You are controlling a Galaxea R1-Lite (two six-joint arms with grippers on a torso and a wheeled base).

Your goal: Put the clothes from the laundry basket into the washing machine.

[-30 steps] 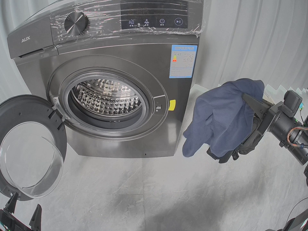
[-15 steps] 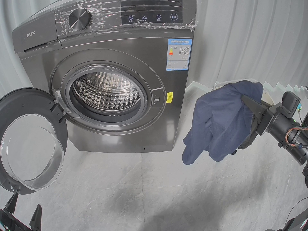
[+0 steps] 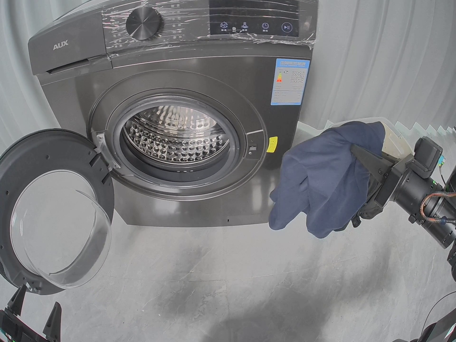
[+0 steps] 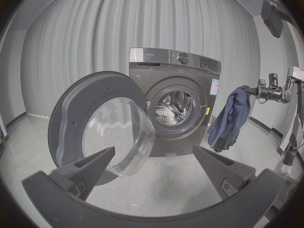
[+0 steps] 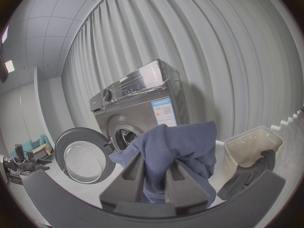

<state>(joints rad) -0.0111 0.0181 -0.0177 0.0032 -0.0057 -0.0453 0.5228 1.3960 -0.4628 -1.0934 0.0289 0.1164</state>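
The grey washing machine (image 3: pixel 199 67) stands with its round door (image 3: pixel 52 210) swung wide to the left, and the steel drum (image 3: pixel 175 138) holds nothing that I can see. To the right of the machine, at drum height, my right gripper (image 3: pixel 356 150) is shut on a navy blue garment (image 3: pixel 323 181) that drapes down over it. In the right wrist view the garment (image 5: pixel 180 143) bunches between the gripper's (image 5: pixel 156 162) fingers. A white laundry basket (image 5: pixel 253 146) stands behind, with a black garment (image 5: pixel 250 174) hanging over its rim. My left gripper (image 3: pixel 33 305) hangs low and open by the door.
Pale curtains close off the space behind and beside the machine. The grey tiled floor (image 3: pixel 228 281) in front of the machine is bare. The open door's glass bowl (image 4: pixel 120 136) juts out toward my left gripper (image 4: pixel 152 149).
The head camera has shifted, so the machine sits further right in the picture. The right gripper still holds the blue garment, now nearer the machine's front corner. The left gripper has moved along with the robot's body.
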